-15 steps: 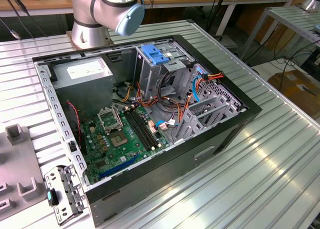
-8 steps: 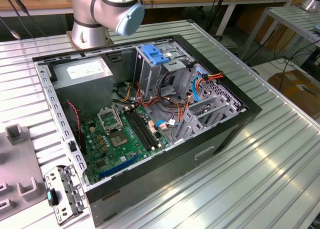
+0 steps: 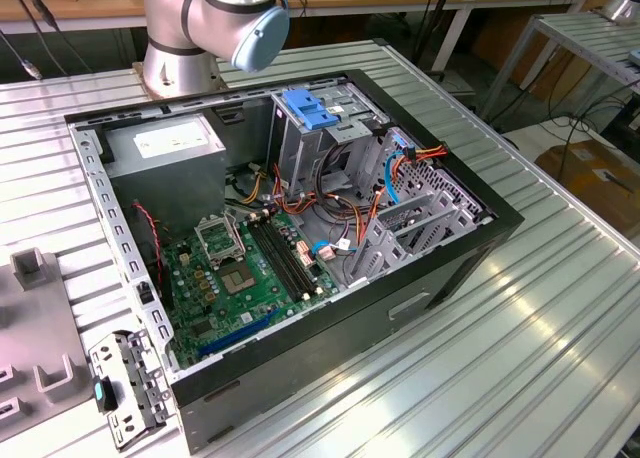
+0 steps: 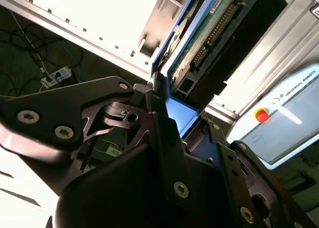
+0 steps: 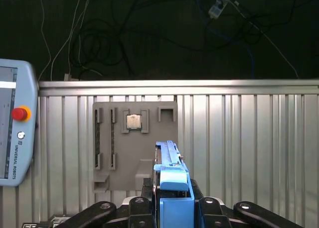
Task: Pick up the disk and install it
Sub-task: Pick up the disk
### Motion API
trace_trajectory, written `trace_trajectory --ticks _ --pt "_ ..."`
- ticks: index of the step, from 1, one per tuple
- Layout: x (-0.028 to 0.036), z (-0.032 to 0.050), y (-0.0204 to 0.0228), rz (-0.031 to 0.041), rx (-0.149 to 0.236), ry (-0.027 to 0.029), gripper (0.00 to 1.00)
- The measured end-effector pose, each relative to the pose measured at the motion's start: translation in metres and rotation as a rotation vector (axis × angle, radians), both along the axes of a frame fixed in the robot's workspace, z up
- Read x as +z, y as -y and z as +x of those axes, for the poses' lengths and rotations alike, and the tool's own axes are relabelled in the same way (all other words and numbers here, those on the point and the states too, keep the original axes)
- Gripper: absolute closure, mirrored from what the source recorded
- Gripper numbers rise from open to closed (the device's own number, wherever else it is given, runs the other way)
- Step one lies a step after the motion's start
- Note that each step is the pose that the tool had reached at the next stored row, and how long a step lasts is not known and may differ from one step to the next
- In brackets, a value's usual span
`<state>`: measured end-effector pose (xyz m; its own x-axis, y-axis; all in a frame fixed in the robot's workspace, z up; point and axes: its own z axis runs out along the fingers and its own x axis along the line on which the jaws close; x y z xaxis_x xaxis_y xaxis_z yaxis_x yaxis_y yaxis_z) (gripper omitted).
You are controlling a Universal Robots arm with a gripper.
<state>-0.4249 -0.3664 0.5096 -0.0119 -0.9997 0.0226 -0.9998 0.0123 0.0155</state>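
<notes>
Blue-framed disk (image 5: 172,161) clamped in claw (image 5: 173,200), fixture plate (image 5: 119,153) and lettered pendant (image 5: 12,138) beyond

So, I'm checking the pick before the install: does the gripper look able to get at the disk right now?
Very likely yes, it seems to have it. In the first wrist view the disk stands on edge in the gripper, its blue frame pinched from both sides, with nothing else in between.
</notes>
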Motion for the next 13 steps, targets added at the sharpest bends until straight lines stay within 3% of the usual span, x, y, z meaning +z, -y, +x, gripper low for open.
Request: trace_trajectory --ticks 13 --pt "0.0 0.0198 0.0 0.0001 0.0 0.0 0.63"
